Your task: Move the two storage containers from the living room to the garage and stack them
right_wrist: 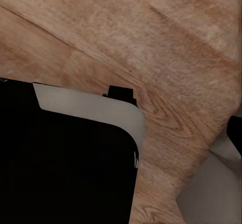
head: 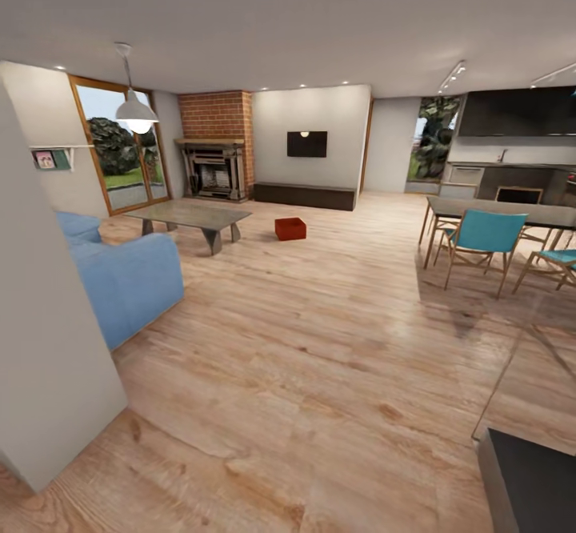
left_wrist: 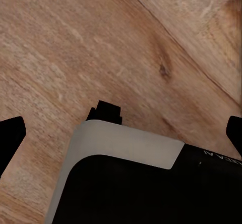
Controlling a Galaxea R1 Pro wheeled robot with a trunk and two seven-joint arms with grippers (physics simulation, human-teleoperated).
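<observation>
no readable text, labels or signs

Wood plank floor [head: 320, 373] w/ slight sheen; brick fireplace [head: 214, 145]; sofa [head: 120, 277] matt blue cloth.

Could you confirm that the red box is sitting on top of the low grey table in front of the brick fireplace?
Not quite. In the head view the red box sits on the wood floor, beside the low grey table, not on top of it. The rest holds: the table is in front of the brick fireplace.
</observation>
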